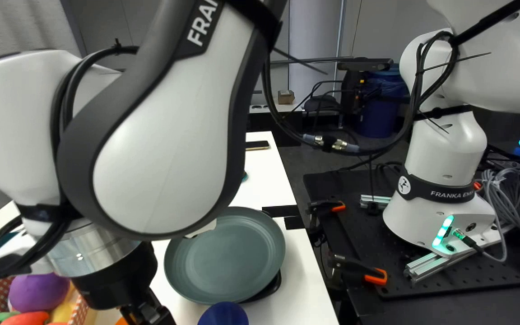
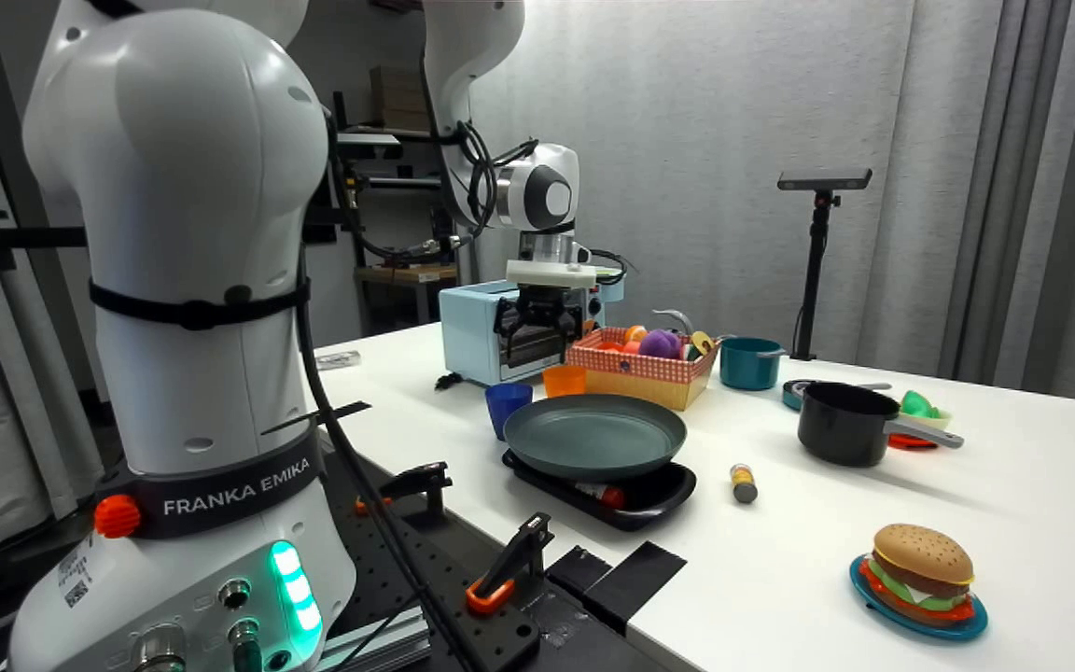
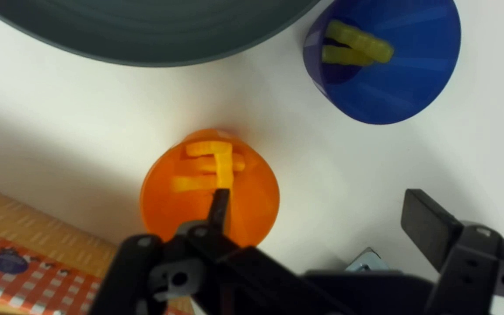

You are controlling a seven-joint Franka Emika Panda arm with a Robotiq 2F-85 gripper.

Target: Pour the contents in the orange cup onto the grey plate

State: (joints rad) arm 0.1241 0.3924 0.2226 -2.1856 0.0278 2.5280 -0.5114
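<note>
Jaws are spread wide, with nothing held between them, as the gripper (image 3: pixel 319 197) is poised over the white table (image 3: pixel 322 157). The orange cup (image 3: pixel 252 205) is seen upright on the table in the wrist view, its 6 o'clock side partly masked by the gripper, whose gap is centred toward 3 o'clock of it. Yellow sticks (image 3: pixel 223 164) are piled crosswise inside. From the cup, the grey plate (image 3: pixel 147 35) is set toward 11 o'clock, a blue cup (image 3: pixel 414 65) at 2 o'clock and a checked basket (image 3: pixel 33 271) at 8 o'clock. The cup is judged light, smooth and thin-walled, easily nudged or squeezed out of round. A gentle hold is best taken on opposite walls, at 9 and 3 o'clock and a little below the rim, where slipping should be checked by the apparent flare; the 12 o'clock lip would be left free for pouring. The sticks are expected to be stiff and light, likely to tumble out together.
</note>
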